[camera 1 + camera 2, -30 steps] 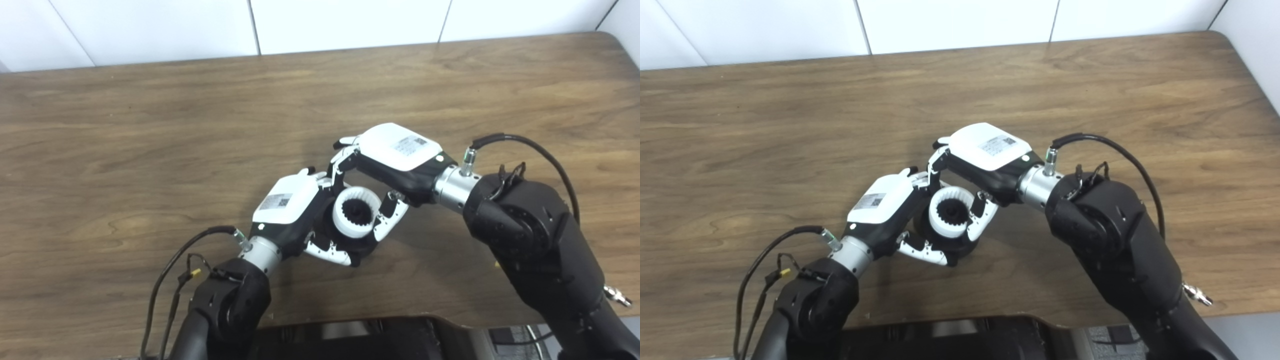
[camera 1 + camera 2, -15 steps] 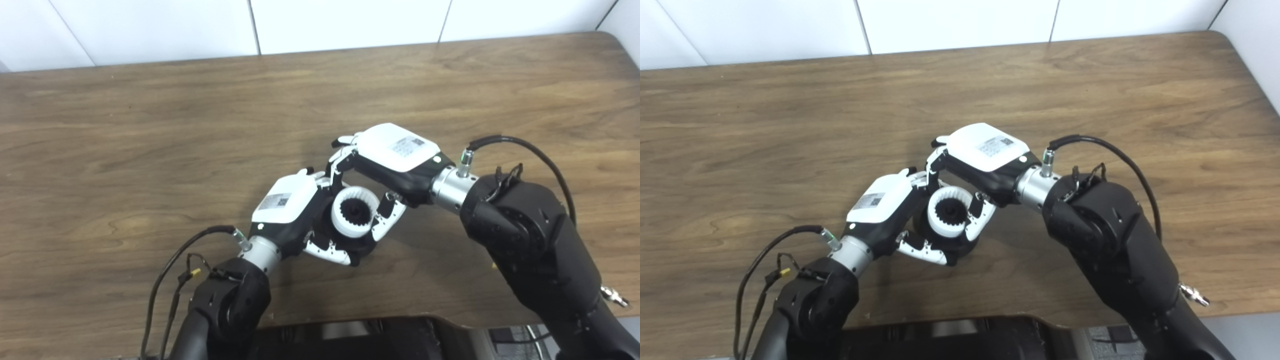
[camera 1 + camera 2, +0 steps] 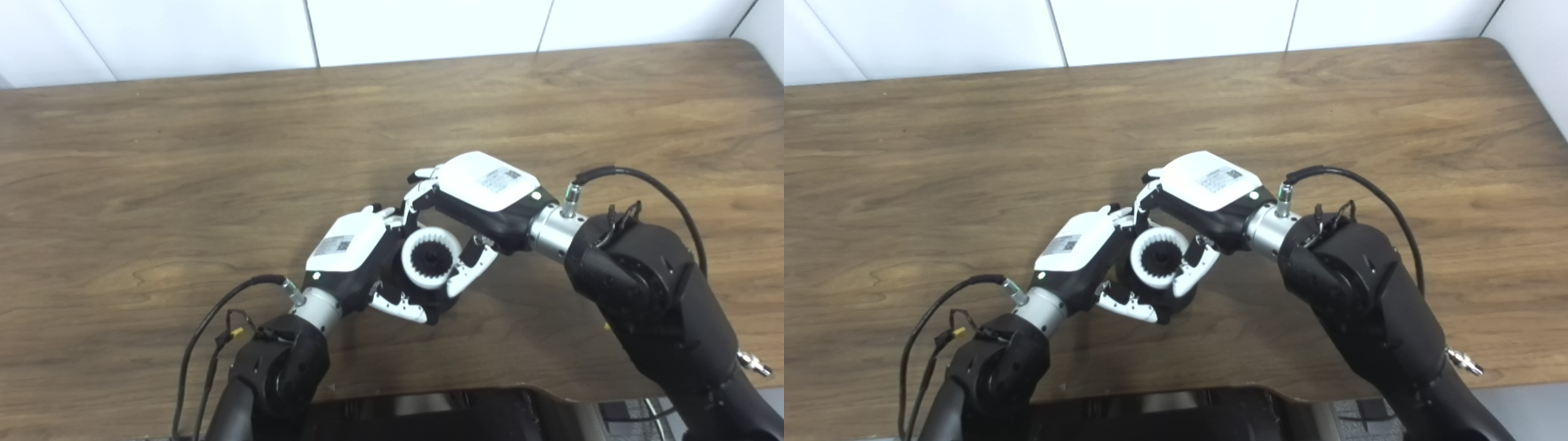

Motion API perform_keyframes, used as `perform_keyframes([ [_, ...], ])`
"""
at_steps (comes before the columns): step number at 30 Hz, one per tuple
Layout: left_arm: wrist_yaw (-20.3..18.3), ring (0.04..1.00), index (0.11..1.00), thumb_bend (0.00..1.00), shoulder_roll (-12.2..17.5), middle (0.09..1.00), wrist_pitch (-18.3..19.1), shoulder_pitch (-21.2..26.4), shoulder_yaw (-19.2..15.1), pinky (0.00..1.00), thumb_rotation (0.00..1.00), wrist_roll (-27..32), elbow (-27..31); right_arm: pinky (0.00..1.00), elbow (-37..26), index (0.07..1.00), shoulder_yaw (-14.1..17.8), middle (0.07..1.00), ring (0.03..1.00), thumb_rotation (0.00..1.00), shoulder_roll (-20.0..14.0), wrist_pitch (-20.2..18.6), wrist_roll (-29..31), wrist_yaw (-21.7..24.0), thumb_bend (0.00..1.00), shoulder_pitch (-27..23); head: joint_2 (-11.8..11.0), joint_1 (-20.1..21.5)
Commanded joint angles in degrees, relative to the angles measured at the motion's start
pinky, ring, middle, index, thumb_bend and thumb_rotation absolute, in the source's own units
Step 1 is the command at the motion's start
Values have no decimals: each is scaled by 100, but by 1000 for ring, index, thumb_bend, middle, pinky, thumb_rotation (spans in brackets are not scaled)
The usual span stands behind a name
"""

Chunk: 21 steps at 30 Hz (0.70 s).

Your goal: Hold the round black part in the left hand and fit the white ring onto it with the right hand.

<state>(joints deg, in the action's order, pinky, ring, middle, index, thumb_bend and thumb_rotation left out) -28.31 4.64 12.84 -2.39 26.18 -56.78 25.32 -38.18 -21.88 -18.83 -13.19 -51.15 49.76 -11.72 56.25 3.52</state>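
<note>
I am seating the white ring [image 3: 430,258] onto the round black part [image 3: 429,293], so what I judge matters now is keeping the ring square to the part. I would be pressing evenly around the rim rather than at one edge, and letting the toothed inner wall find its place before adding any force. If the ring is tilting, it looks likely to jam, so I am keeping the push gentle and straight along the part's axis.

My left hand [image 3: 358,257] is wrapped around the black part, its fingers [image 3: 398,304] curling under and clamping it just above the worktop [image 3: 153,184], palm back turned up toward the cameras. My right hand [image 3: 481,202] is reaching in from the right, palm back also up, with its fingers [image 3: 467,274] closing against the ring's outer wall on the near side and another set touching it on the far side. The ring is sitting between the two hands, on top of the black part, its open face tilted toward the cameras. I cannot tell whether it is fully seated.
</note>
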Motion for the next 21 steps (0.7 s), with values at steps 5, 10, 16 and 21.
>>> perform_keyframes([
  [5, 52, 930, 482, 522, -54, 822, -77, 198, -9, 1000, 57, 19, 236, 887, -223, 704, 89, 799, 907, 431, 91, -58, 101, 166, 999, -232, 4, 26],
  [10, 48, 929, 482, 522, -48, 818, -74, 203, -2, 1000, 57, -10, 238, 885, -322, 730, 176, 810, 913, 444, 114, -101, 156, 261, 1000, -304, 6, 23],
  [16, -12, 925, 481, 523, -58, 821, -34, 204, 19, 1000, 58, -80, 254, 874, -362, 725, 249, 810, 911, 430, 125, -132, 139, 349, 1000, -332, 15, 14],
  [21, -91, 926, 482, 523, -66, 818, -13, 206, 10, 1000, 56, -116, 267, 871, -315, 707, 328, 805, 909, 433, 142, -118, 164, 299, 1000, -371, 4, 11],
])
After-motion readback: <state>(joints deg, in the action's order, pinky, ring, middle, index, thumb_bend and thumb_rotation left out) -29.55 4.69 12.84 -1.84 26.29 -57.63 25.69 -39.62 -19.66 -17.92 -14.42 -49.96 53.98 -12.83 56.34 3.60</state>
